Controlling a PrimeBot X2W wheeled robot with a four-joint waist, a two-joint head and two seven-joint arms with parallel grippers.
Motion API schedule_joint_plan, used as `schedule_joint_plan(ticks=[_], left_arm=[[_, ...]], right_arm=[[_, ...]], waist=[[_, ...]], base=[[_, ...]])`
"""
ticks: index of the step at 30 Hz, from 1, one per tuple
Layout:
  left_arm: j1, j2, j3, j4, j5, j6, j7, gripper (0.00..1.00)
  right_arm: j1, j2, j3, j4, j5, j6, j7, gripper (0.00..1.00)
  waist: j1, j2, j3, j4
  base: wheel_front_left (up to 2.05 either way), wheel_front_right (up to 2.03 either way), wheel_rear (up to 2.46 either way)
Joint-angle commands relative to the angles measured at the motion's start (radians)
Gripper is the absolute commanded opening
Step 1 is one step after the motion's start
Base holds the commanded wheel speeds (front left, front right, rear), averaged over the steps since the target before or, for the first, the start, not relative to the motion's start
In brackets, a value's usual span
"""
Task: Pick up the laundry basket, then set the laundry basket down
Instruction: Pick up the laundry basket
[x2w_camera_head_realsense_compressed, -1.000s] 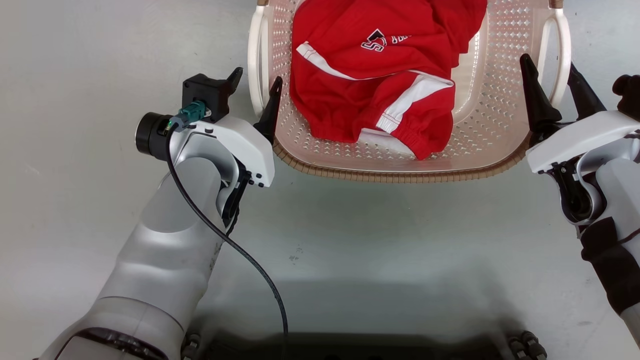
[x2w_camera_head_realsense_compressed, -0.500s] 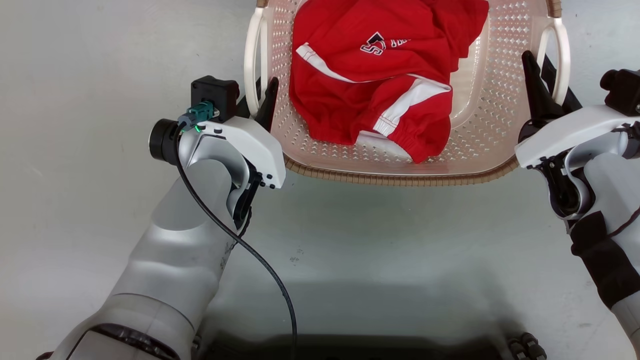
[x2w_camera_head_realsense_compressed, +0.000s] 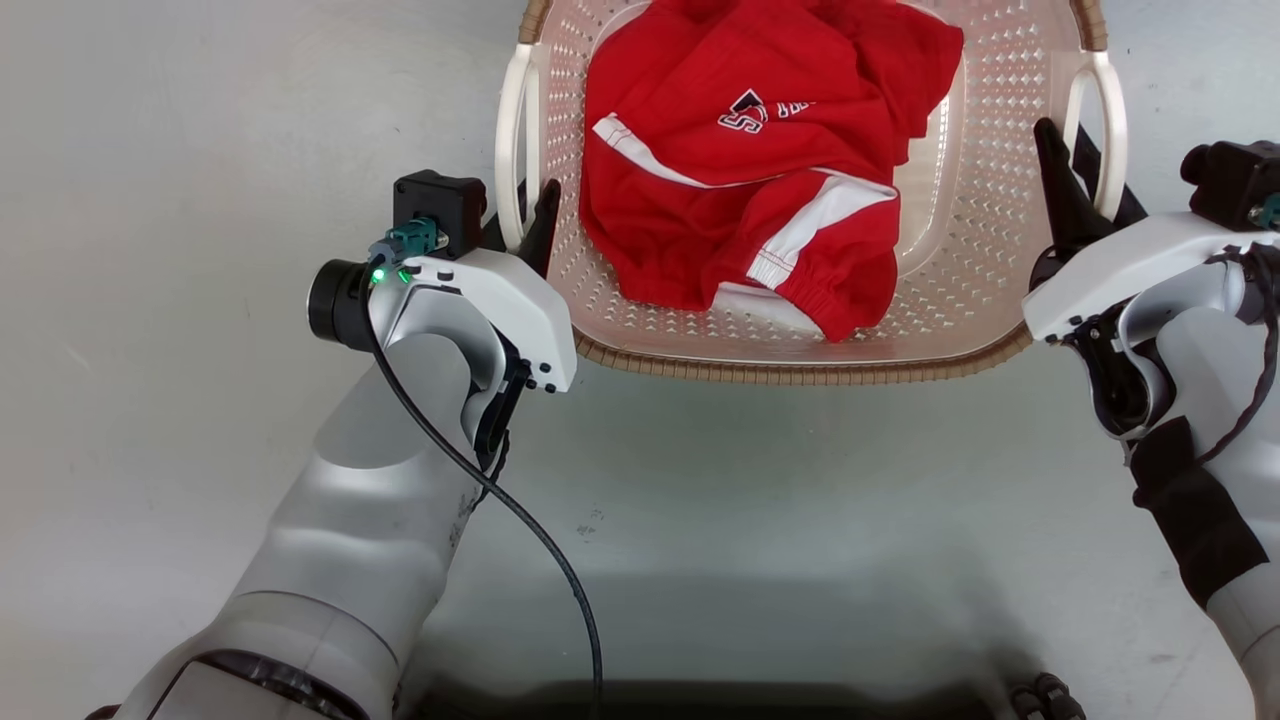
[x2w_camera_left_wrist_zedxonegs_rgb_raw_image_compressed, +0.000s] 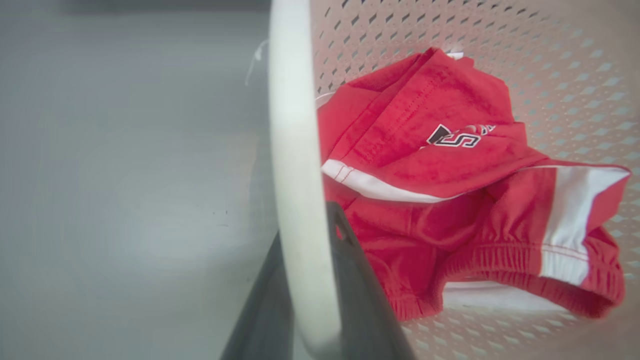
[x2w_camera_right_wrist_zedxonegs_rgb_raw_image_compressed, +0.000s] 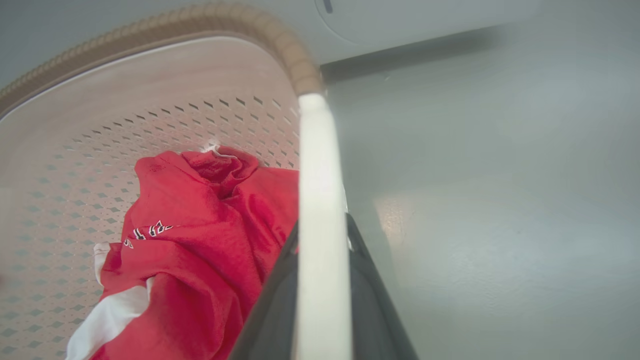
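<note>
Plastic, thin and full of holes: that is how I read the basket, which seems to rest on the grey floor straight ahead of me, with a crumpled red garment lying inside it. I judge it light, since one soft piece of clothing adds little, but the pierced walls will likely flex if squeezed, so the two white side loops are the places to take it. My left tool is closed on the left handle, one dark finger inside the loop and one outside, both pressed against the smooth bar. My right tool clamps the right handle in the same way. Smooth round bars may slide or swivel between narrow fingers, so I would raise both sides evenly and level.
</note>
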Motion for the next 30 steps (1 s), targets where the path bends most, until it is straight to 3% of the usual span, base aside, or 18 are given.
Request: schedule_joint_plan(ticks=[1, 17, 30], left_arm=[[0.017, 0.082, 0.019, 0.017, -0.003, 0.016, -0.006, 0.00], [0.041, 0.082, -0.006, 0.099, -0.030, 0.003, 0.006, 0.00], [0.102, 0.082, -0.024, 0.114, -0.061, -0.014, 0.058, 0.00]], right_arm=[[0.030, -0.042, -0.008, 0.020, -0.015, 0.003, -0.012, 0.00], [-0.002, -0.002, 0.075, 0.207, 0.009, 0.003, -0.012, 0.00], [-0.017, -0.024, 0.196, 0.262, 0.113, 0.003, 0.085, 0.00]], waist=[[0.0000, 0.0000, -0.004, 0.001], [0.0000, 0.0000, -0.101, 0.000], [0.0000, 0.0000, -0.200, 0.004]], base=[[0.00, 0.00, 0.00], [0.00, 0.00, 0.00], [0.00, 0.00, 0.00]])
